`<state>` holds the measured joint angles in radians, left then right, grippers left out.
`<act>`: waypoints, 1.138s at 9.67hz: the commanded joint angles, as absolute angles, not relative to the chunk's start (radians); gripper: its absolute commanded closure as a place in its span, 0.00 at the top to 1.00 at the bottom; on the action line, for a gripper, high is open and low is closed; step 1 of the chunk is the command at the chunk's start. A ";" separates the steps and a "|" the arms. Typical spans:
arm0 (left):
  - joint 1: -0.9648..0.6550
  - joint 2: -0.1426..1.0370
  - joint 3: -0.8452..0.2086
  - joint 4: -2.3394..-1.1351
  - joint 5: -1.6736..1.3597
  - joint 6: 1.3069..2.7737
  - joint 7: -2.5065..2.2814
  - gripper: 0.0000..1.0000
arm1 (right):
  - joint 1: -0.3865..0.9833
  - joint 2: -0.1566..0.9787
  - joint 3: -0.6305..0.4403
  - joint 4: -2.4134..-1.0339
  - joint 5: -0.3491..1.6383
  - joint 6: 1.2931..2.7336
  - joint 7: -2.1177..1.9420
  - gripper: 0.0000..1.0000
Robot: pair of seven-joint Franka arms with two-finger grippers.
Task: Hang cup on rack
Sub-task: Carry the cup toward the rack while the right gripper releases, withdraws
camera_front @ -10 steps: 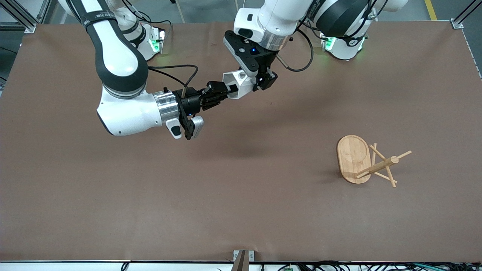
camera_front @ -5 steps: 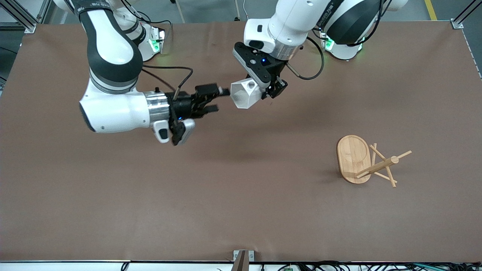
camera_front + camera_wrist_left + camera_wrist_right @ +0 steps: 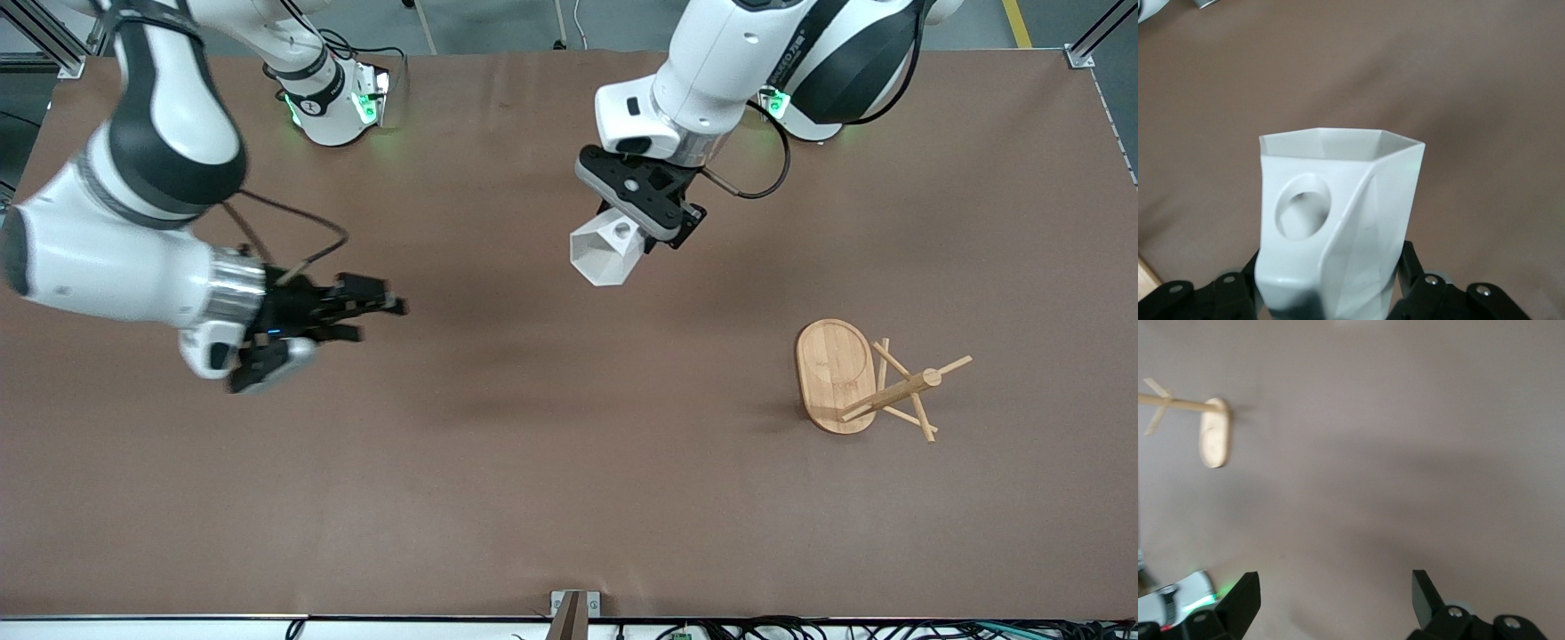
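On the brown table, the rack stands toward the left arm's end. The left gripper clamps the cup over mid-table, well apart from the rack. The right gripper, wide open and empty, is moving away from the cup.

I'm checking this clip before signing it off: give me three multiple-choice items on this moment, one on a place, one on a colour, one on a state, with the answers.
1. Where is the rack?
A. On the table toward the left arm's end
B. In the right gripper
C. Under the cup

2. What colour is the cup?
A. Blue
B. White
C. Red

3. How is the right gripper?
A. Shut on the cup
B. Shut on the rack
C. Open, holding nothing

Answers:
1 A: the rack stands on the table at that end, away from both grippers.
2 B: the left wrist view shows a white faceted cup in the left gripper, up in the air.
3 C: its fingers stand apart over bare table.
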<state>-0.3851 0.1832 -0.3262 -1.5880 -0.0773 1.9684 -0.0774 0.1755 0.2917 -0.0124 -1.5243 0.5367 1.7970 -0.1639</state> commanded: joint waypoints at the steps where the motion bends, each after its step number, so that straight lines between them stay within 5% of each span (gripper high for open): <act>1: -0.319 0.190 -0.334 -1.638 -0.058 1.974 -0.121 0.00 | 0.075 0.206 0.000 -1.559 0.421 1.786 -0.144 1.00; 7: -0.221 0.178 -0.331 -1.655 -0.058 1.960 -0.150 0.00 | -0.037 0.063 -0.021 -1.468 0.047 1.606 -0.143 1.00; 11: -0.152 0.152 -0.331 -1.644 -0.052 1.880 -0.186 0.00 | -0.022 -0.052 -0.095 -1.503 0.020 1.490 -0.043 1.00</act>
<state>-0.1777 0.1616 -0.3247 -1.6239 -0.0743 1.9207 -0.1661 -0.0316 -0.0112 -0.0589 -1.4609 0.0381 1.4980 -0.0683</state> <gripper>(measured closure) 0.233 0.000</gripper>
